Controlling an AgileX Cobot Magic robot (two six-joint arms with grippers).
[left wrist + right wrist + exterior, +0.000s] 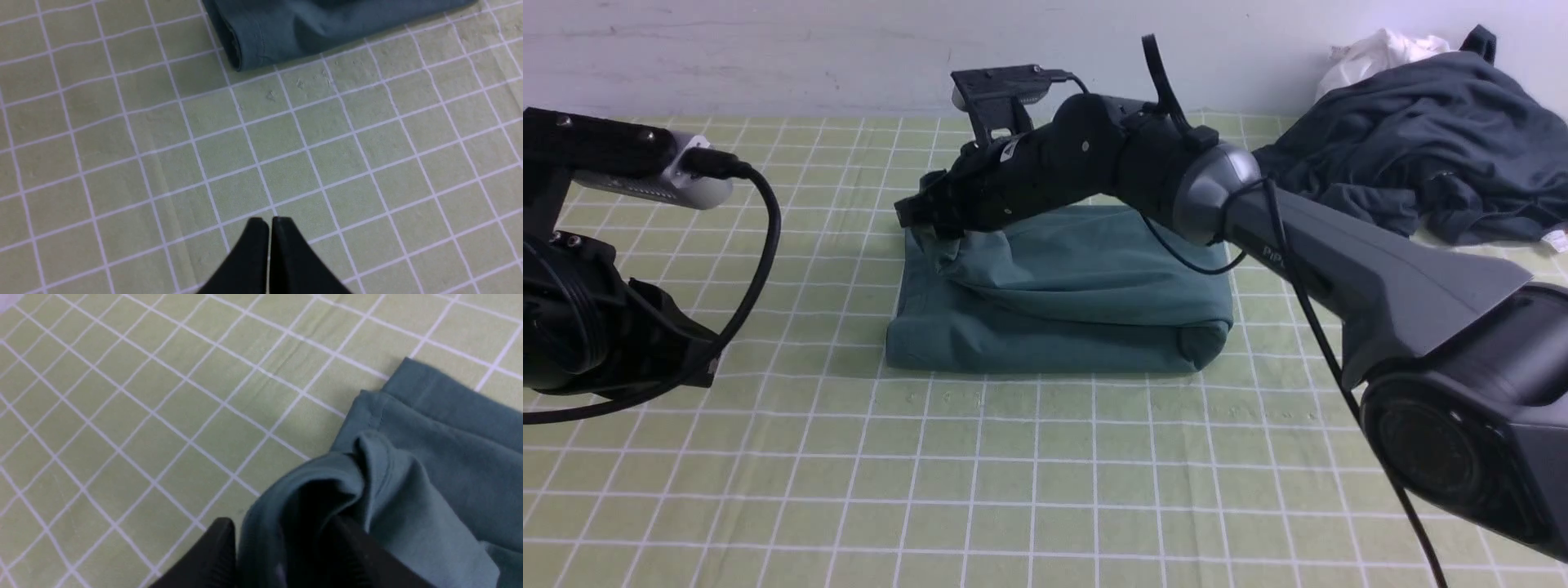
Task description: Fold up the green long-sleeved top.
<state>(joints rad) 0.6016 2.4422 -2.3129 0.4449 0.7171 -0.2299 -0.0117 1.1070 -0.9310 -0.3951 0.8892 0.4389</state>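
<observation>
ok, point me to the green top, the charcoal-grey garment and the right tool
green long-sleeved top (1086, 302): front view, top face of the folded stack.
charcoal-grey garment (1429, 139): front view, middle of the crumpled heap.
right tool (282, 547): right wrist view, between the tips, cloth fold there.

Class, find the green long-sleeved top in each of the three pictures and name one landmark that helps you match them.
Front view: the green long-sleeved top lies folded mid-table, under the right gripper.
Left wrist view: only one folded corner shows at the picture's upper edge, apart from the left gripper.
Right wrist view: a bunched edge fills the lower right, between the open fingers.
Shared landmark: the green checked tablecloth.
</observation>
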